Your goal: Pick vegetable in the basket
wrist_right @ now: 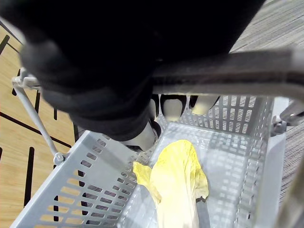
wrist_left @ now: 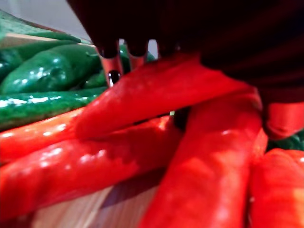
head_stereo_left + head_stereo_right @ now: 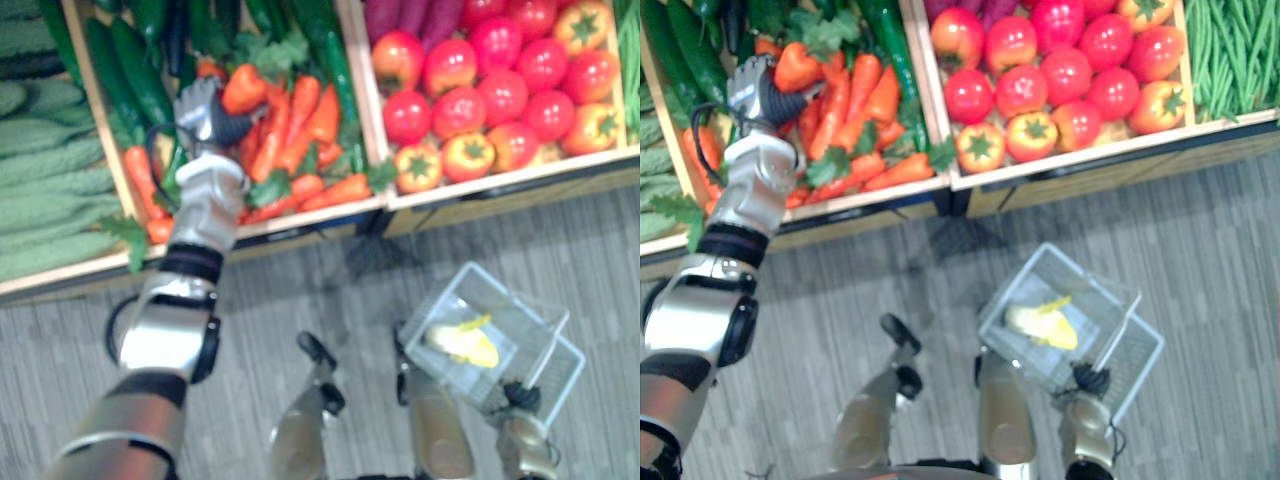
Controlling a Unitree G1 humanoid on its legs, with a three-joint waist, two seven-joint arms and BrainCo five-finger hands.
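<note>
l to r. far l bin: ridged green gourds (image 3: 50,190), then dark cucumbers (image 3: 130,70).

pepper bin (image 3: 300,216): left hand (image 3: 205,118) is down in the pile, fingers curled round one pepper (image 3: 243,88). left wrist view has that pepper lying across the palm, dark fingertips (image 2: 114,76) showing past its far side. cannot tell if it is clear of the peppers under it.

next bin r: tomatoes (image 3: 500,90), red and orange-green mixed. green beans (image 3: 1235,55) at far r.

key relation: wire basket (image 3: 1135,355) lies down and r of the left hand, well apart, over the floor in front of the bins. it hangs from the right hand (image 1: 109,80), which is closed on the basket handle (image 1: 228,71). the left arm has the veg, the right has the container.

basket contents: one yellow leafy veg (image 1: 175,185) flat on the bottom; ample bare mesh beside it.

judgement: grasp looks made. the coming move should be lift, then carry down-r over the basket's open top.
</note>
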